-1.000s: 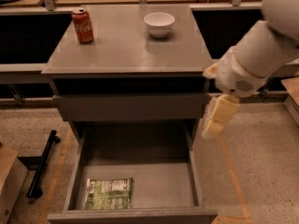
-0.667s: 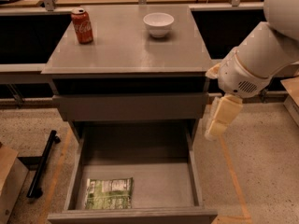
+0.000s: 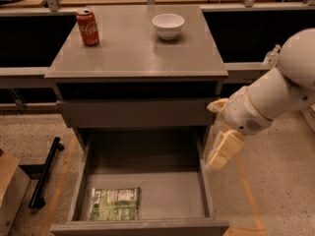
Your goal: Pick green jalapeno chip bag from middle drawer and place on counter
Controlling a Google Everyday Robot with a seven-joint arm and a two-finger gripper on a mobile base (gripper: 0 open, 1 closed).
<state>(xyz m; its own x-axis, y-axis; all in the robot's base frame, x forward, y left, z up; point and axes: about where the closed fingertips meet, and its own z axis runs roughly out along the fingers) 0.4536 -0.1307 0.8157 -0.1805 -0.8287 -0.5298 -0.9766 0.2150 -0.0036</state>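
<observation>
The green jalapeno chip bag lies flat at the front left of the open middle drawer. The grey counter tops the cabinet above it. My gripper hangs from the white arm at the right, just outside the drawer's right wall, above and to the right of the bag and not touching it.
A red cola can stands at the counter's back left and a white bowl at its back middle. A black bar lies on the speckled floor to the left. A tan box corner sits at the far left.
The arm and gripper have shifted slightly down and toward the drawer's right wall. The bag, can and bowl have not moved.
</observation>
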